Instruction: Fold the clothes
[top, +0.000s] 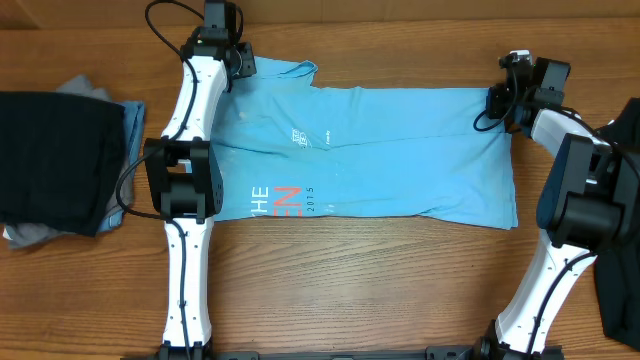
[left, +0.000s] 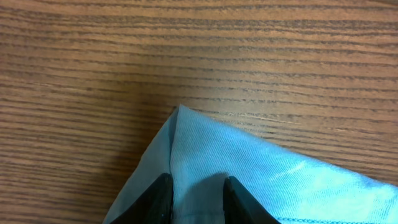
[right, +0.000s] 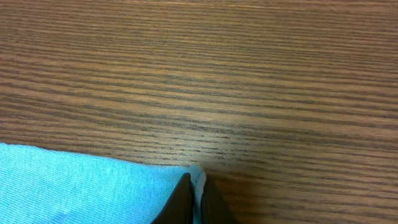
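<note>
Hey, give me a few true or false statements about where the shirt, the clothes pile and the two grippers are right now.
The blue shirt lies stretched across the table. True.
The right gripper is wide open. False: its fingers are shut at the shirt's edge.
A pile of dark clothes sits at the table's left end. True.
The left gripper is over the shirt's middle. False: it is at a corner of the shirt.

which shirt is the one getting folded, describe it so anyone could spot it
On the wooden table, look in the middle, between the left arm and right arm. The sky-blue T-shirt lies spread flat there; unlike the dark heap at the left edge, it is pale, laid out, and carries red-and-white lettering.
</note>
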